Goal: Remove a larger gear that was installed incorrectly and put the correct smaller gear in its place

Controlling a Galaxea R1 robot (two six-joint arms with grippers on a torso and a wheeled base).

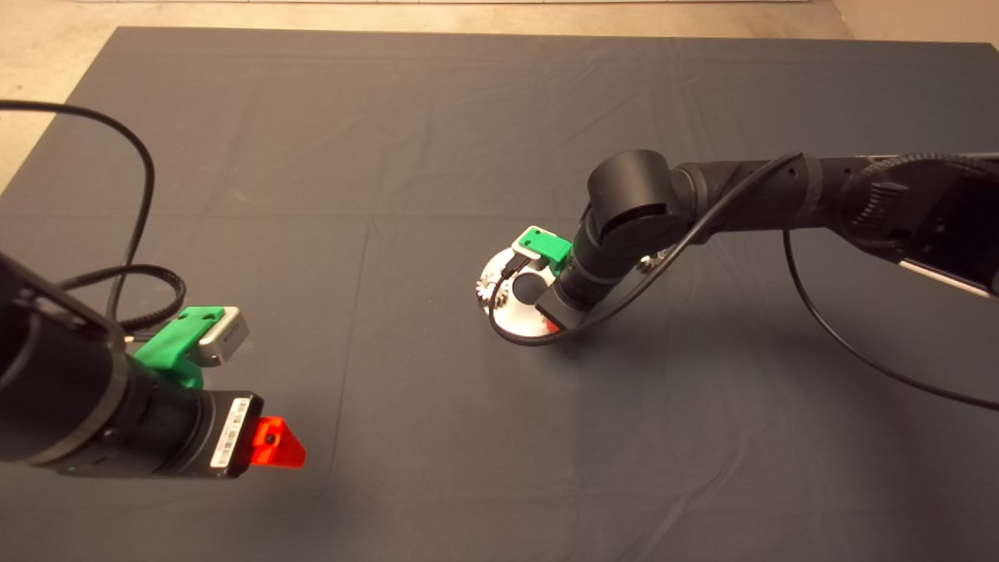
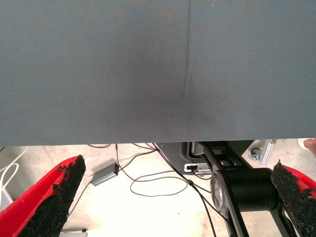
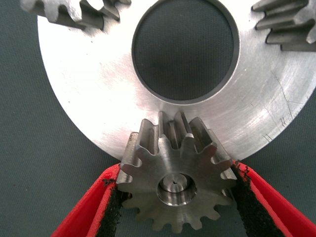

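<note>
A round steel plate [image 3: 94, 94] with a big centre hole lies on the dark mat [image 1: 437, 156] near the middle. My right gripper [image 3: 176, 173] reaches down over the plate [image 1: 517, 321] and is shut on the smaller gear [image 3: 173, 190]. Both black pads [image 3: 114, 202] press its teeth. The gear sits at the plate's rim with a steel pin filling its centre hole. Two similar gears [image 3: 74, 15] [image 3: 291, 24] stand on the far side of the plate. The larger gear is not clearly in view. My left gripper [image 1: 273, 443] hangs open at the lower left, away from the plate.
A small steel piece [image 1: 646, 264] glints on the mat just behind the right arm, mostly hidden by it. In the left wrist view, the mat's edge, floor cables and a small grey box [image 2: 104, 174] show beyond the open gripper [image 2: 177, 165].
</note>
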